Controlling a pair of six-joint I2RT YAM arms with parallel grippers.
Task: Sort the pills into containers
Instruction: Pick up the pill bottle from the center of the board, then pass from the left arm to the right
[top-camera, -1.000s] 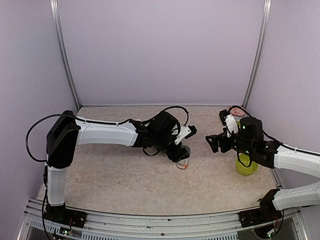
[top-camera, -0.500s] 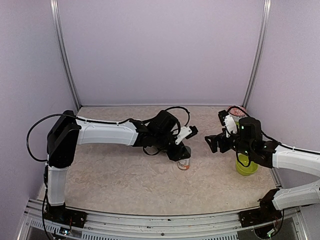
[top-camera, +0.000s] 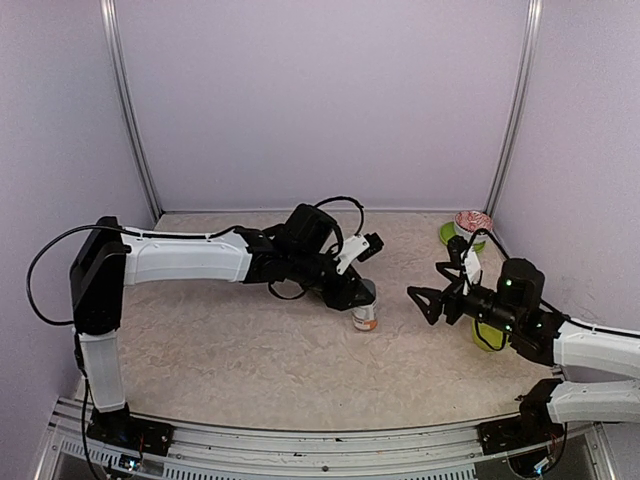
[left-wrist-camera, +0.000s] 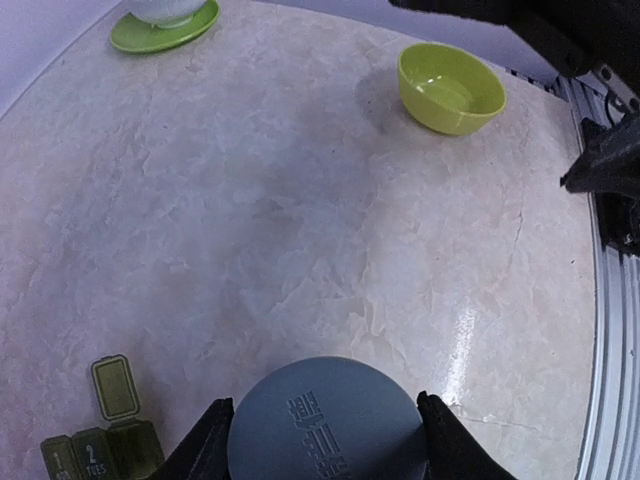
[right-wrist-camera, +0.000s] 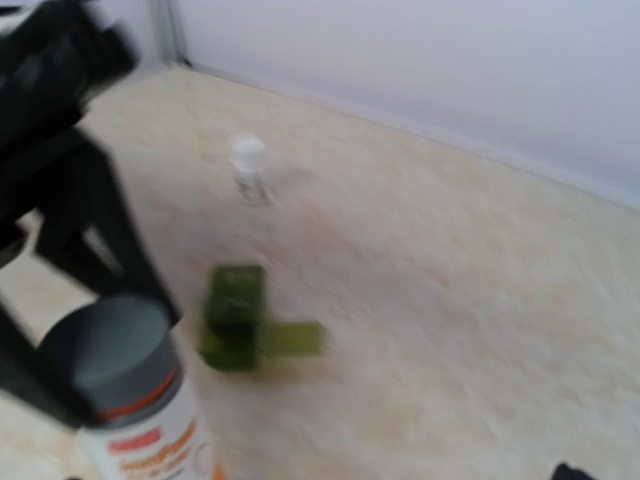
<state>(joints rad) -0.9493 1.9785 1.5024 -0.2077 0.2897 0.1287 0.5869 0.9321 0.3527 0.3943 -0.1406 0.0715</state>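
A white pill bottle (top-camera: 364, 316) with a grey cap (left-wrist-camera: 322, 420) and an orange label hangs just off the table, mid-table. My left gripper (top-camera: 357, 296) is shut on its cap, with a black finger (left-wrist-camera: 205, 445) on each side. A green pill organizer (left-wrist-camera: 100, 440) lies just beyond it, one lid flipped open (right-wrist-camera: 240, 315). My right gripper (top-camera: 425, 300) hovers open to the bottle's right, empty, pointing at it. A green bowl (left-wrist-camera: 450, 88) sits behind the right arm. The pills themselves are out of view.
A green saucer (top-camera: 455, 235) carrying a patterned cup (top-camera: 470, 220) stands at the back right corner. A small white bottle (right-wrist-camera: 248, 170) stands farther left on the table. Purple walls close in the back and sides. The right wrist view is blurred.
My left gripper's jaws have closed onto the bottle cap and the arm has shifted slightly left. My right arm has moved slightly nearer, still open.
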